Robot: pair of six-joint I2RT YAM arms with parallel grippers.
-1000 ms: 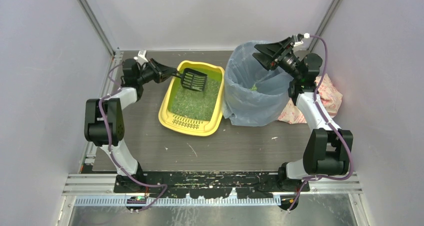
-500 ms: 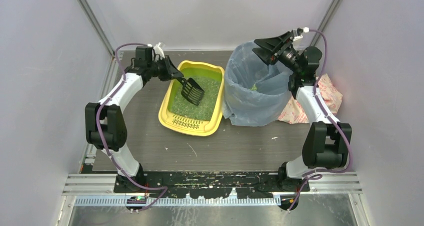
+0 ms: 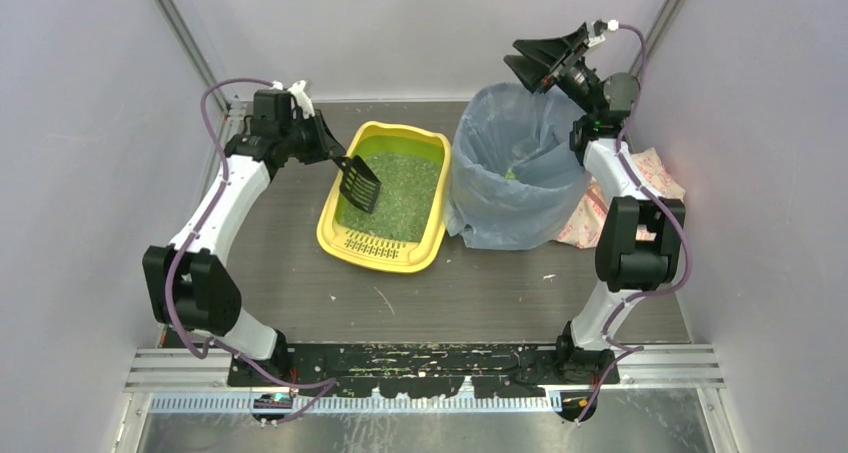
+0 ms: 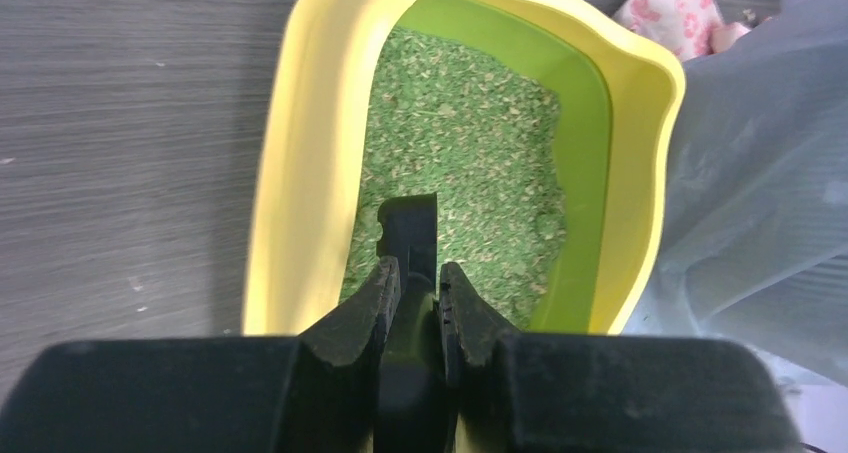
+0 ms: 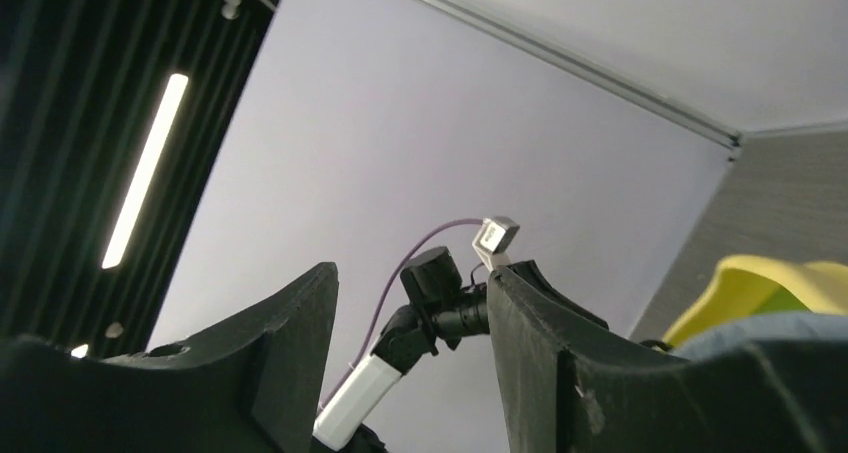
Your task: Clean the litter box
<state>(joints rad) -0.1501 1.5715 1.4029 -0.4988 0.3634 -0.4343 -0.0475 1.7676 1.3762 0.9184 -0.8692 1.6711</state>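
The yellow litter box (image 3: pixel 338 219) sits at the table's middle back, green litter (image 3: pixel 395 195) inside and a slotted grate (image 3: pixel 372 245) at its near end. It also shows in the left wrist view (image 4: pixel 300 153). My left gripper (image 3: pixel 325 145) is shut on the handle of the black slotted scoop (image 3: pixel 359 183), which tilts down over the box's left side. In the left wrist view the gripper (image 4: pixel 412 269) clamps the scoop handle (image 4: pixel 410 233) above the litter (image 4: pixel 470 163). My right gripper (image 3: pixel 525 58) is open and empty, raised above the bin's far rim; it shows open in the right wrist view (image 5: pixel 412 283).
A tall bin lined with a blue translucent bag (image 3: pixel 510 173) stands just right of the litter box, a few green bits inside. A pink patterned cloth (image 3: pixel 655 188) lies behind the right arm. Small crumbs (image 3: pixel 548 276) lie on the dark table.
My left arm has risen and swung the scoop leftward and down, from flat over the box's back to tilted over its left side. My right gripper lifted higher above the bin.
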